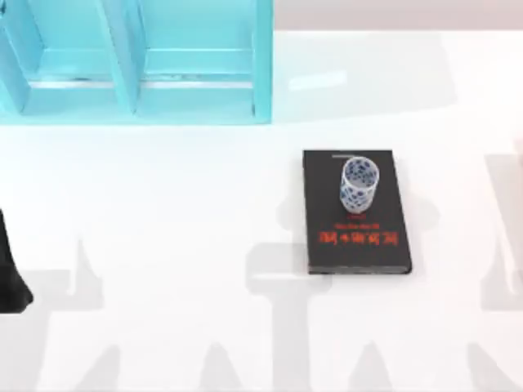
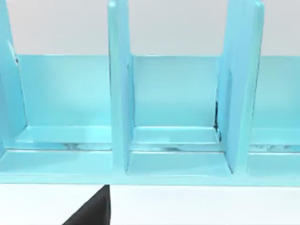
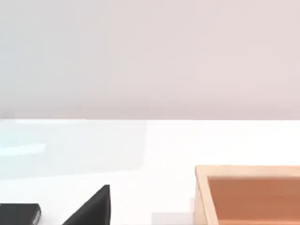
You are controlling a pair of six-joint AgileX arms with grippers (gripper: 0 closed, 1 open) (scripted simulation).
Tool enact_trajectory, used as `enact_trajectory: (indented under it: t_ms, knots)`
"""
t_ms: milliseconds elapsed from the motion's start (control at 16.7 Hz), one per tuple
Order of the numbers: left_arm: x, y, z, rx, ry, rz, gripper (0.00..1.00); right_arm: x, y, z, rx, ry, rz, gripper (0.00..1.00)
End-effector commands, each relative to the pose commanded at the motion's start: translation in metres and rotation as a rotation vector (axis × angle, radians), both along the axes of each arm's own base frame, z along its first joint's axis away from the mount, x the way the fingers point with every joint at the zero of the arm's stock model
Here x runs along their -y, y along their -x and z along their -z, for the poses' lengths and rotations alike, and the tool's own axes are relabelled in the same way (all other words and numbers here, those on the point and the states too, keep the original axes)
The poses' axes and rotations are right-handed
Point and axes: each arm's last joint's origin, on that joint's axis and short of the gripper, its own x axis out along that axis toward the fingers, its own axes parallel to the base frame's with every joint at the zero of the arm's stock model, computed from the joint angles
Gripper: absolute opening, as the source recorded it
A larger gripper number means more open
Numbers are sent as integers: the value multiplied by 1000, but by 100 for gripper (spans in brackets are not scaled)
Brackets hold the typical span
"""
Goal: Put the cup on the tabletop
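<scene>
The cup [image 1: 359, 184], white w/ blue mottling, stands upright on the black book [image 1: 356, 237], on the book's upper half, right of centre in the top view. Cup's open mouth faces up; its base sits just above the red lettering [image 1: 358, 238]. The book lies flat on the tabletop [image 1: 180, 212], so the cup is not touching the white surface itself.

Turquoise shelf unit [image 1: 135, 61] fills the upper left of the top view, well apart from book & cup. In the left wrist view the same shelf [image 2: 122, 93] shows up close, w/ upright dividers splitting it into compartments, and a strip of white tabletop [image 2: 197, 206] along the lower edge.

Left arm [image 1: 10, 273]: a dark shape at the far left edge of the top view, mid-lower; gripper opening can't tell. Right arm's gripper opening also can't tell.

Right wrist view: a corner of the black book [image 3: 18, 214] at lower left, a wooden box [image 3: 248, 194] w/ orange-brown inside at lower right, both on the white tabletop [image 3: 140, 150].
</scene>
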Motion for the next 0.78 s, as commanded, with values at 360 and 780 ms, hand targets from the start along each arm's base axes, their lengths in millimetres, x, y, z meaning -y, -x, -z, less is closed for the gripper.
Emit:
enact_trajectory:
  t_ms: [360, 780]
  knots:
    - [2, -2, -12, -86, 28, 6, 100, 0, 0, 0, 0, 0, 0, 100]
    - [15, -36, -98, -390, 166, 6, 100, 0, 0, 0, 0, 0, 0, 100]
